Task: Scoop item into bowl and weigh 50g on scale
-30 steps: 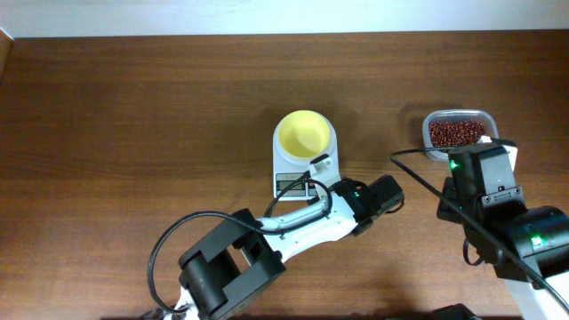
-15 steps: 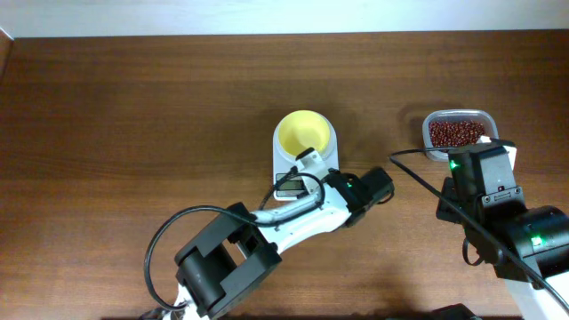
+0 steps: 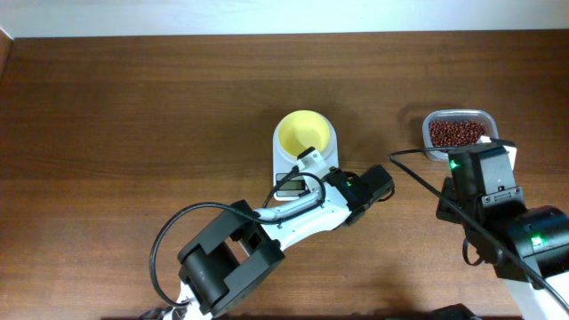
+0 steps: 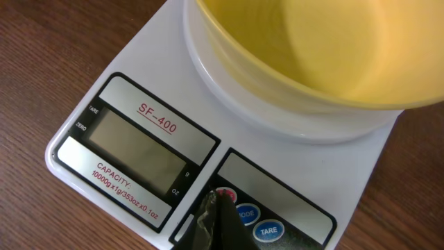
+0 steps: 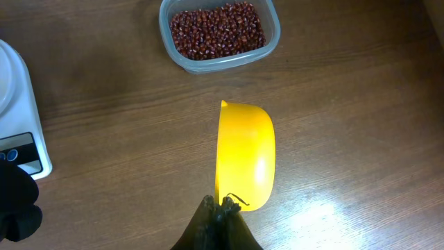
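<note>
The white scale [image 3: 281,180] stands mid-table with the empty pale yellow bowl [image 3: 305,135] on it. In the left wrist view the bowl [image 4: 298,48] fills the top and the scale's display [image 4: 139,139] is blank. My left gripper [image 4: 216,198] is shut and its tips touch the red button beside the blue ones; it also shows in the overhead view [image 3: 304,169]. The red-brown beans [image 3: 457,133] lie in a clear container [image 5: 218,29] at the right. My right gripper [image 5: 220,203] is shut on a yellow scoop [image 5: 244,156], held above the table short of the container.
The right arm's body [image 3: 484,191] sits just in front of the bean container. The left arm [image 3: 293,218] reaches from the front across to the scale. The scale's corner [image 5: 21,104] shows at the left of the right wrist view.
My left gripper has moved up and left onto the scale's button strip. The right arm and scoop have not moved.
</note>
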